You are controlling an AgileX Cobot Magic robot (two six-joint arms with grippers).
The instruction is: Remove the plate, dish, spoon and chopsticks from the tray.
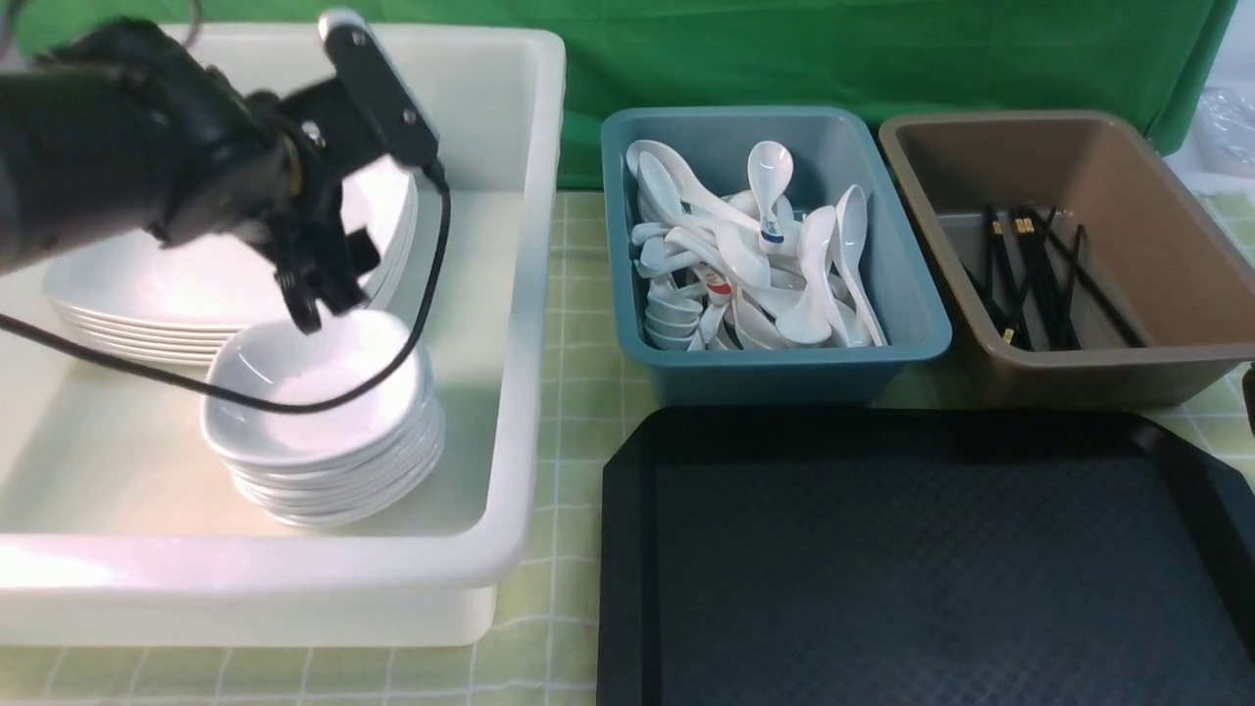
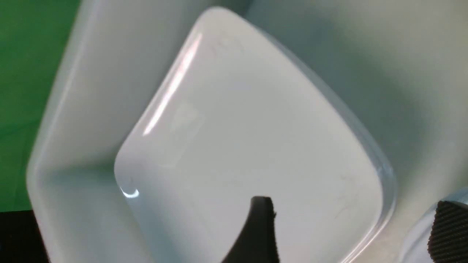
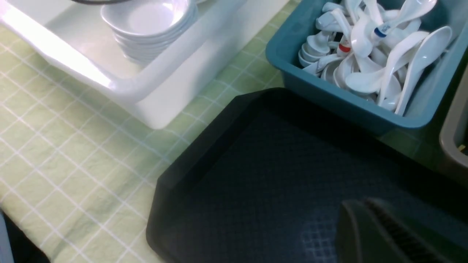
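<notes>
The black tray lies at the front right with nothing on it; it also fills the right wrist view as the tray. The large white plate tops a stack inside the white bin. My left gripper hangs open just above that plate, and between its spread fingers is nothing. In front of the plates stands a stack of small dishes. A spoon with a blue mark lies in the teal bin. Black chopsticks lie in the brown bin. My right gripper is shut over the tray.
The white bin takes up the left side, its tall walls around the left arm. The teal bin holds several spoons and the brown bin stands beside it, both behind the tray. A green checked cloth covers the table.
</notes>
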